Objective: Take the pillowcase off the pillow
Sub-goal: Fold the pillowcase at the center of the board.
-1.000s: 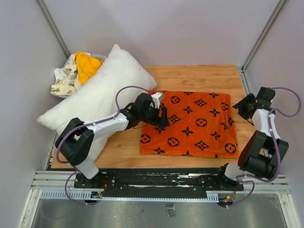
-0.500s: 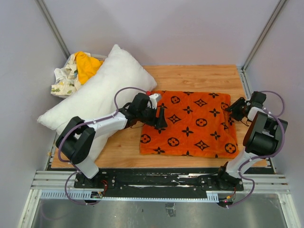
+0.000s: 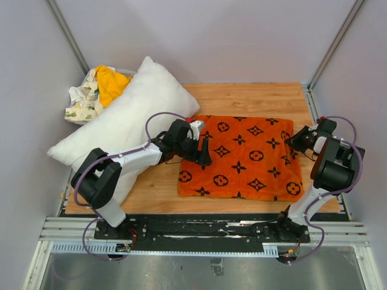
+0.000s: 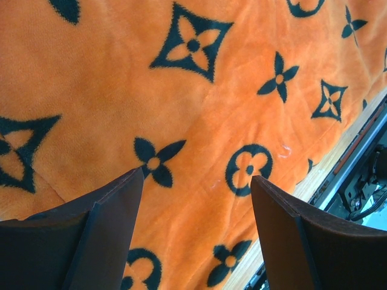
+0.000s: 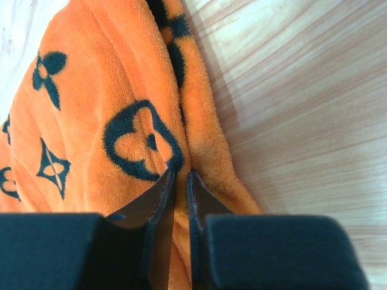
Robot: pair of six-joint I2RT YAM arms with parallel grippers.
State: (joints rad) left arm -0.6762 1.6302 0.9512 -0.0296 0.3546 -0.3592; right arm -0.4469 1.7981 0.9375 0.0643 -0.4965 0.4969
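The orange pillowcase (image 3: pixel 242 157) with black flower motifs lies flat on the wooden table, apart from the plump white pillow (image 3: pixel 130 118), which lies at the left. My left gripper (image 3: pixel 204 148) hovers over the pillowcase's left part. In the left wrist view it (image 4: pixel 196 175) stands open with only orange fabric (image 4: pixel 199 103) below the fingers. My right gripper (image 3: pixel 294 140) is at the pillowcase's right edge. In the right wrist view it (image 5: pixel 179 172) is nearly closed, pinching a fold of that edge (image 5: pixel 103 121).
A crumpled white printed cloth (image 3: pixel 81 103) and a yellow-orange cloth (image 3: pixel 112 81) sit at the back left behind the pillow. Grey walls close in on three sides. Bare wood (image 3: pixel 248 96) shows behind the pillowcase, and a metal rail (image 3: pixel 205 232) runs along the front.
My right arm swung down and in to the pillowcase's right edge, and its jaws closed on the fabric. The left gripper barely shifted and stayed open.
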